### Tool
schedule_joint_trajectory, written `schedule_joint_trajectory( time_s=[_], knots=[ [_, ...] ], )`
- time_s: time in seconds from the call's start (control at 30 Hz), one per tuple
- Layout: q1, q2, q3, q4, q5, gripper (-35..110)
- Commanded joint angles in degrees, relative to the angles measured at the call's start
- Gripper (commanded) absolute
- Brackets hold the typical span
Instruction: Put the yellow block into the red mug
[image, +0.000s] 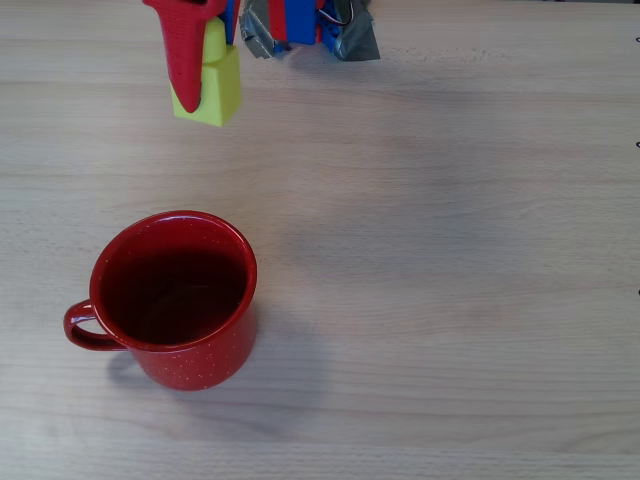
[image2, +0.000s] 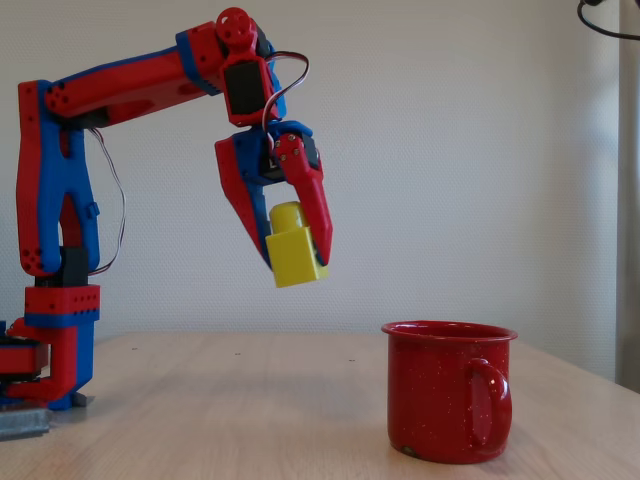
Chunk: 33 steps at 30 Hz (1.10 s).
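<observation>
Pale wood-grain table (image2: 250, 400) in front of a plain off-white wall (image2: 480, 150). Yellow block (image2: 294, 250) is off the table, held in mid-air between the two red fingers of the gripper (image2: 296, 255); the jaws are closed onto its sides, only as far apart as the block is wide. In the fixed view one finger (image2: 312, 205) crosses the front of the block, the other sits behind its left edge; the block is tilted, stud pointing up into the gripper, lower corner poking out below the fingertips. In the overhead view the block (image: 214, 85) sits near the top edge, with a red finger (image: 185, 55) lying across its left part. Red mug (image2: 450, 390) stands upright on the table, well apart from the block, lower and to the right in the fixed view, handle facing the camera. In the overhead view the mug (image: 175, 295) lies below the block, handle to the left, dark inside open upward. Arm (image2: 120, 85) is red and blue, base at the left of the fixed view.
</observation>
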<state>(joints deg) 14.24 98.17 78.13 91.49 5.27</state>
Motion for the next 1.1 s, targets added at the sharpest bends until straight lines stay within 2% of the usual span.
schedule_joint_trajectory(
  time_s=[0.0,0.37,0.53,1.07],
  knots=[
    [-0.35,0.44,-8.88,1.85,0.70,0],
    [-1.58,-11.51,-28.04,-1.05,2.11,0],
    [-1.58,-16.00,-31.29,-5.36,2.20,0],
    [-0.53,-33.05,-39.55,-9.40,2.64,0]
  ],
)
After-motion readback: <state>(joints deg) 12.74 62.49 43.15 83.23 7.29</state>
